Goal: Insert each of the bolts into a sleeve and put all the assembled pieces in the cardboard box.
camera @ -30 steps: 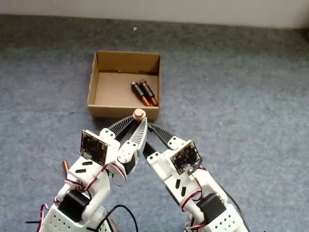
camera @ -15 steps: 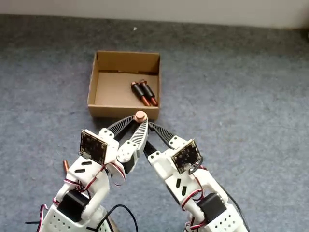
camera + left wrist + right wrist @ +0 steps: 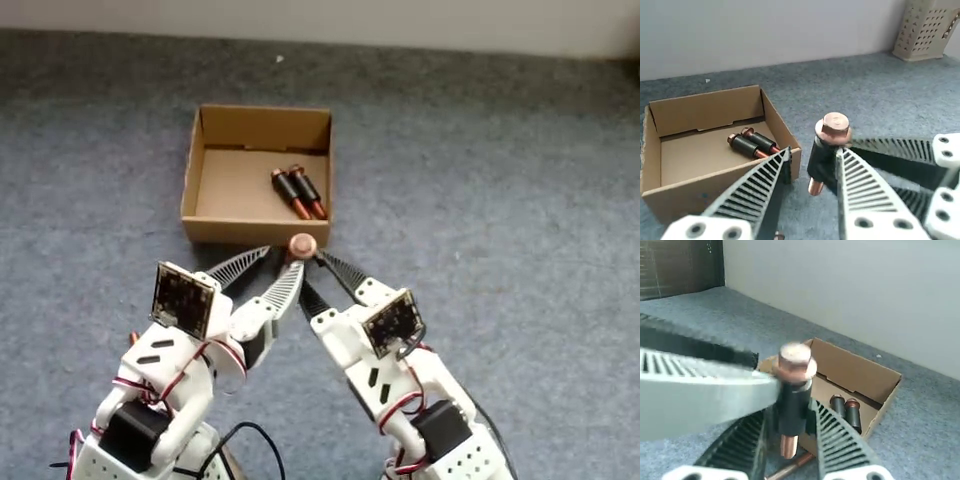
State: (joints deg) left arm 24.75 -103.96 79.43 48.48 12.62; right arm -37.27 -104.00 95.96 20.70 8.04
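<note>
My right gripper [image 3: 308,264] is shut on a black sleeve with a copper bolt [image 3: 303,245] through it, held upright just in front of the cardboard box [image 3: 255,232]. In the right wrist view the fingers [image 3: 832,440] clamp the sleeve [image 3: 790,407], with the bolt head on top and the shank tip below. My left gripper [image 3: 284,257] stands open beside the same piece; its fingers [image 3: 757,187] flank the sleeve [image 3: 822,157] with a gap. Two assembled pieces [image 3: 298,192] lie inside the box, near its right wall.
A loose copper bolt [image 3: 135,343] lies on the grey carpet beside the left arm's base. Another bolt [image 3: 790,467] lies on the carpet under the held piece. A pale perforated basket [image 3: 930,30] stands far off by the wall.
My left gripper has opened and let go of the piece, and its arm has drawn back a little. The right gripper has carried the sleeved bolt slightly right and nearer.
</note>
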